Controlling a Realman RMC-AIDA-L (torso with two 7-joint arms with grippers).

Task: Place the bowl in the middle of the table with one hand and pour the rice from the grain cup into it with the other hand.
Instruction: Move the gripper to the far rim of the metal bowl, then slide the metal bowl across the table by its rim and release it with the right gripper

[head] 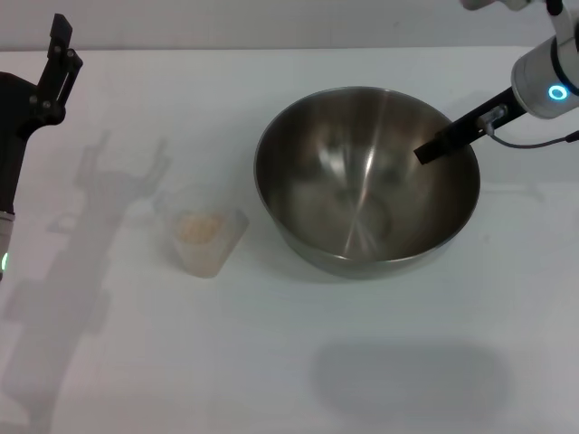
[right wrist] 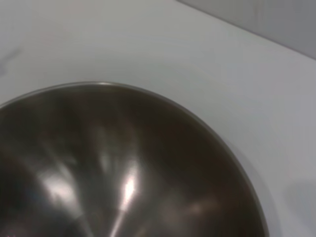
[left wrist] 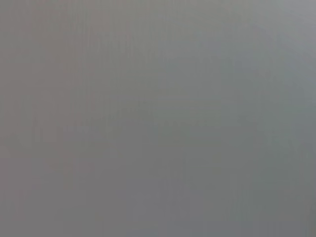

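Note:
The steel bowl (head: 366, 181) stands upright near the middle of the white table (head: 136, 362), with nothing inside it. To its left, a small gap away, the translucent grain cup (head: 208, 240) stands upright with pale rice (head: 199, 226) in it. My right gripper (head: 443, 140) reaches in from the upper right and hangs over the bowl's right rim. The right wrist view looks down into the bowl (right wrist: 123, 173) from just above its rim. My left gripper (head: 61, 54) is raised at the far left, well away from the cup. The left wrist view shows only plain grey.
The table's far edge (head: 226, 48) runs along the top of the head view. The left arm's shadow (head: 81, 235) falls on the table beside the cup. A cable (head: 534, 142) trails from the right wrist.

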